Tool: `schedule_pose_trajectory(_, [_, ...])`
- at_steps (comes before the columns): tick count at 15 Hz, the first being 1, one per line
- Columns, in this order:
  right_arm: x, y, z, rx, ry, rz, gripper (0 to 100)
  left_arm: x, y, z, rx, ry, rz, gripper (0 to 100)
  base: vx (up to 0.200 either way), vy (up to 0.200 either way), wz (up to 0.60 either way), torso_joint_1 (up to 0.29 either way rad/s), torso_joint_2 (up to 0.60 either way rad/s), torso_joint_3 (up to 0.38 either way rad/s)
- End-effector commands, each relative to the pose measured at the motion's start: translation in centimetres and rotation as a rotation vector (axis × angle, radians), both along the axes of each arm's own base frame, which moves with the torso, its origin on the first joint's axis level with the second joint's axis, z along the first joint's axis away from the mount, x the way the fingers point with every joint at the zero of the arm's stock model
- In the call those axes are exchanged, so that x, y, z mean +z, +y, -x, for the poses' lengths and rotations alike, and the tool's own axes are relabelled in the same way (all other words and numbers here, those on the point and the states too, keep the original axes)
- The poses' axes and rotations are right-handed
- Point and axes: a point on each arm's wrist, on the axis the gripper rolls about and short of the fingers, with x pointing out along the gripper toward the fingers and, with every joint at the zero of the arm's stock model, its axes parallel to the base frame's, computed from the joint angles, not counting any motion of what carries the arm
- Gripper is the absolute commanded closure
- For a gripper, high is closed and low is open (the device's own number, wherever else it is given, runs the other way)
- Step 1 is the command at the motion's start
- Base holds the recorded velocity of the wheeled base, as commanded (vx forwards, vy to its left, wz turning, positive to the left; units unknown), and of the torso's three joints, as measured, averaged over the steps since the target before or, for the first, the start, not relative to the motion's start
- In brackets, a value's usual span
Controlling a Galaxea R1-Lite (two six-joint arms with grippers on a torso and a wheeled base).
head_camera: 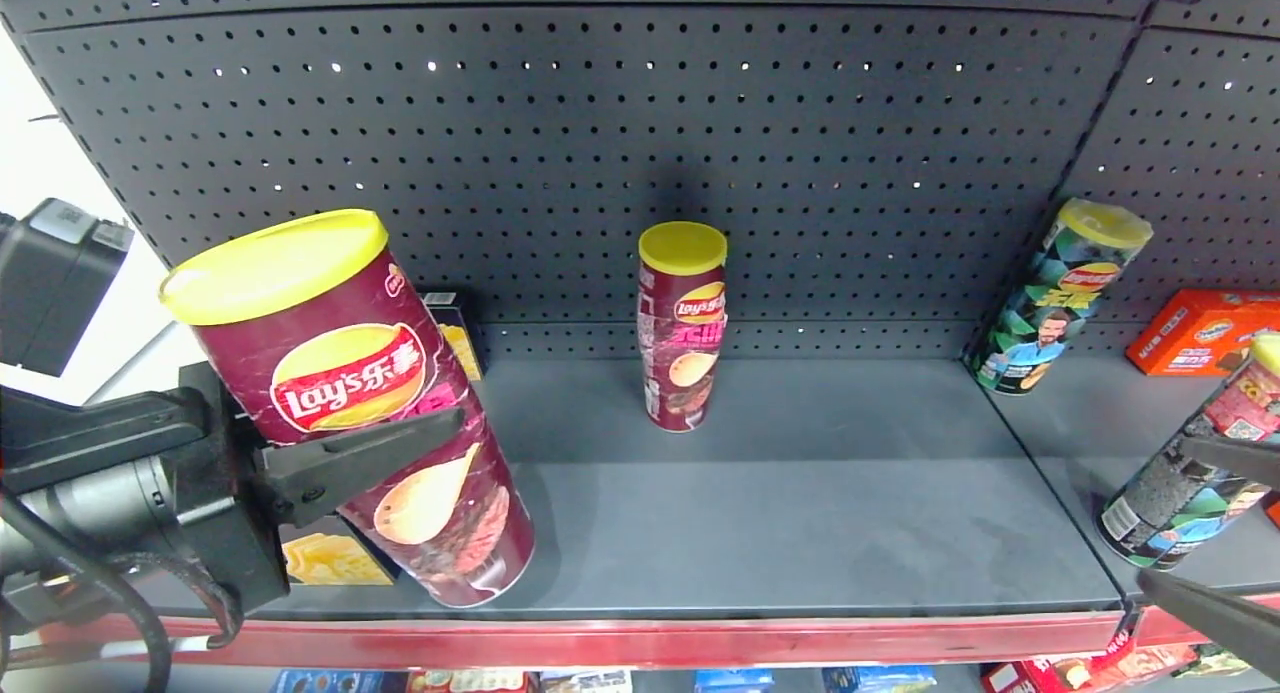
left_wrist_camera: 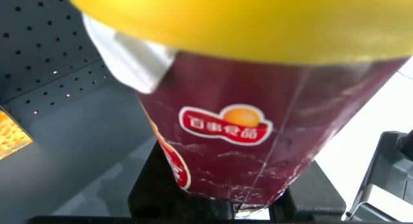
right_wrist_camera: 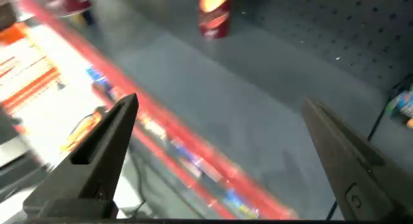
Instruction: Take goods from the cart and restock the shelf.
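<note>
A maroon chips can point(head_camera: 350, 393) with a yellow lid hangs tilted over the front left of the grey shelf point(head_camera: 800, 513), its base just above the board. My left gripper point(head_camera: 390, 443) is shut on its middle; the left wrist view has the same can point(left_wrist_camera: 245, 121) close up. A second maroon can point(head_camera: 682, 328) stands upright at the back middle, also seen in the right wrist view point(right_wrist_camera: 214, 14). My right gripper point(head_camera: 1165, 513) is at the far right by the shelf's front edge, and the right wrist view shows it point(right_wrist_camera: 219, 104) open with nothing between its fingers.
A green-and-black can point(head_camera: 1060, 298) leans at the divider on the back right. Another dark can point(head_camera: 1190, 473) stands on the neighbouring shelf beside my right gripper. An orange box point(head_camera: 1205, 333) lies behind it. Yellow packs point(head_camera: 330, 558) sit at the left. A pegboard wall point(head_camera: 600, 153) closes the back.
</note>
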Motion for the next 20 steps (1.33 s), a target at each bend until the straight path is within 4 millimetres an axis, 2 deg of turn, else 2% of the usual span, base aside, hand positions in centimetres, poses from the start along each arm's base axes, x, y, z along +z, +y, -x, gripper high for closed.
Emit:
schedule_pose_trajectory(1, [-0.1, 2.1, -4.4, -0.032, 0.047, 0.033, 0, 0.2, 0.1, 0.3, 0.001, -0.011, 0.006, 100, 0.0, 0.0, 0.0, 0.0, 0.0, 0.0])
schedule_pose_trajectory(2, [-0.1, 2.1, -4.4, -0.032, 0.047, 0.033, 0, 0.2, 0.1, 0.3, 0.001, -0.011, 0.006, 100, 0.0, 0.0, 0.0, 0.0, 0.0, 0.0])
schedule_pose_trajectory(4, [0.6, 3.2, -7.1, -0.052, 0.049, 0.037, 0, 0.2, 0.1, 0.2, -0.001, -0.006, 0.004, 100, 0.0, 0.0, 0.0, 0.0, 0.0, 0.0])
schedule_pose_trajectory(7, [1.5, 4.5, -9.4, -0.021, 0.04, 0.029, 0, 0.3, 0.1, 0.2, 0.0, -0.005, 0.008, 100, 0.0, 0.0, 0.0, 0.0, 0.0, 0.0])
schedule_pose_trajectory(8, [2.0, 5.4, -11.1, 0.006, 0.036, 0.02, 0, 0.3, 0.0, 0.1, -0.001, 0.008, 0.025, 100, 0.0, 0.0, 0.0, 0.0, 0.0, 0.0])
schedule_pose_trajectory(10, [2.1, 6.3, -13.1, 0.017, 0.038, 0.021, 0, 0.4, -0.1, 0.1, -0.006, 0.008, 0.026, 100, 0.0, 0.0, 0.0, 0.0, 0.0, 0.0])
schedule_pose_trajectory(12, [1.8, 7.9, -16.5, 0.082, -0.019, 0.018, 0, 0.4, -0.1, 0.1, -0.004, 0.009, 0.027, 100, 0.0, 0.0, 0.0, 0.0, 0.0, 0.0])
schedule_pose_trajectory(15, [0.8, 8.1, -21.0, 0.25, -0.099, 0.002, 0, 0.4, -0.1, 0.1, -0.004, 0.012, 0.027, 100, 0.0, 0.0, 0.0, 0.0, 0.0, 0.0])
schedule_pose_trajectory(20, [-0.5, 9.4, -25.6, 0.469, -0.179, -0.024, 0, 0.3, -0.2, -0.1, -0.01, 0.02, 0.025, 100, 0.0, 0.0, 0.0, 0.0, 0.0, 0.0])
